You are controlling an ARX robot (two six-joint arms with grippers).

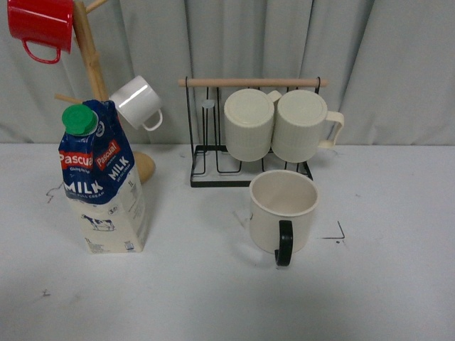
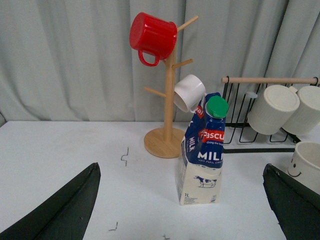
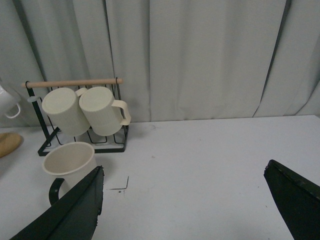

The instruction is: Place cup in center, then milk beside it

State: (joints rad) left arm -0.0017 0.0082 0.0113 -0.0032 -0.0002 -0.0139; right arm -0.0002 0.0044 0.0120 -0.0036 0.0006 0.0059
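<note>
From the front, the cup (image 1: 283,206) stands upright on the white table (image 1: 213,305) right of the middle, just in front of a black wire rack (image 1: 213,174), with its black handle (image 1: 284,244) turned toward the camera. The milk carton (image 1: 103,185) stands upright well to the cup's left, touching nothing, its green cap (image 1: 79,119) on top, with a wooden mug tree (image 1: 89,50) close behind it. The tree holds a red mug (image 1: 41,25) high up and a white mug (image 1: 136,101) lower down. Two ribbed mugs (image 1: 274,124) hang side by side on the rack. The grippers show only in the wrist views. In the left wrist view the left gripper (image 2: 181,172) is spread wide and holds nothing; the carton (image 2: 200,160) stands farther off, framed between its dark fingers (image 2: 65,210) and touched by neither. This view alone shows the small black smiley face (image 2: 295,168) on the cup's side, the cup (image 2: 307,165) being cut by the picture's edge. In the right wrist view the right gripper (image 3: 185,167) is also spread wide and empty, with bare table (image 3: 200,150) between its fingers (image 3: 295,200). The cup (image 3: 70,160) shows beside one finger, apart from it, below the two hanging mugs (image 3: 82,110). A grey curtain (image 3: 200,55) hangs behind.
</note>
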